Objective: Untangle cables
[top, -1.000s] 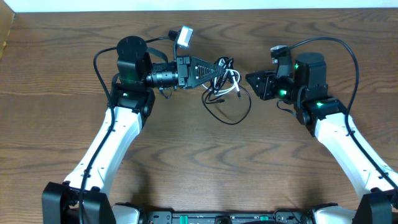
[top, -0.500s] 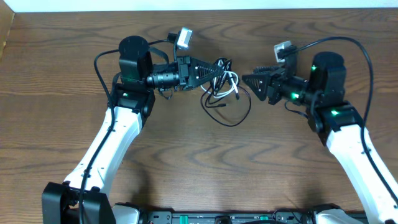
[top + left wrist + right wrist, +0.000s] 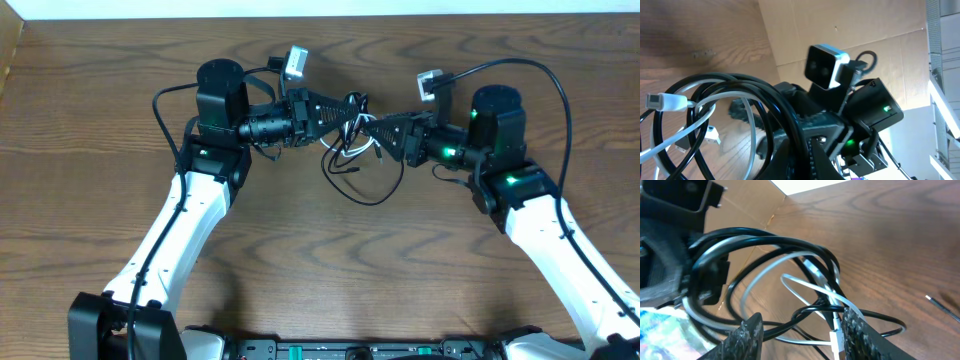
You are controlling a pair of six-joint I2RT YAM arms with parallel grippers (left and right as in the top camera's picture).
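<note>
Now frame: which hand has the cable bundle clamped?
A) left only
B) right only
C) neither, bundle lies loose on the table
A. The left hand is shut on the cables and holds the coils up, while the right hand has its fingers standing apart on either side of the cables, not closed on them.

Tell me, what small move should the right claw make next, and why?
Probably close the right gripper on the thin white cord: its open jaws straddle it, while the left gripper holds the looped thin black cord, so pulling could separate them.
</note>
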